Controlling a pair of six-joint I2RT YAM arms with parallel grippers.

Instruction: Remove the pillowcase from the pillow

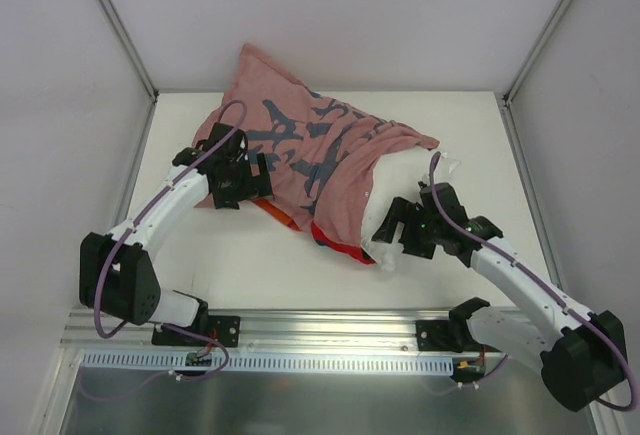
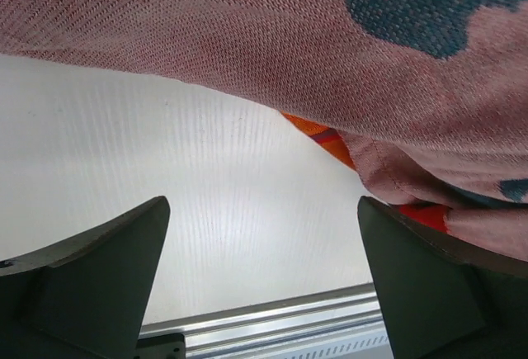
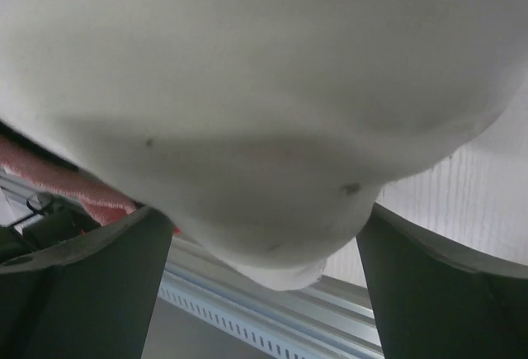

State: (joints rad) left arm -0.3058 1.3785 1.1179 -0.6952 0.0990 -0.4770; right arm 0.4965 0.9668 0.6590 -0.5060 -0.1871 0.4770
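Observation:
The pillowcase (image 1: 300, 145) lies inside out, faded pink with dark blue characters, bunched over the pillow at the middle of the table; a bright red-orange edge shows at its near hem (image 1: 340, 243). The white pillow (image 1: 400, 180) sticks out at the right. My left gripper (image 1: 252, 183) is open at the pillowcase's left edge; in the left wrist view (image 2: 264, 210) the pink fabric (image 2: 272, 45) hangs above the empty jaws. My right gripper (image 1: 395, 233) is open with the pillow's near corner (image 3: 272, 128) bulging between its fingers (image 3: 99, 276).
The white table (image 1: 240, 265) ends in a metal rail (image 1: 330, 325) at the near edge, which also shows in the left wrist view (image 2: 272, 318) and the right wrist view (image 3: 272, 309). White walls with metal posts (image 1: 115, 25) enclose the back and sides.

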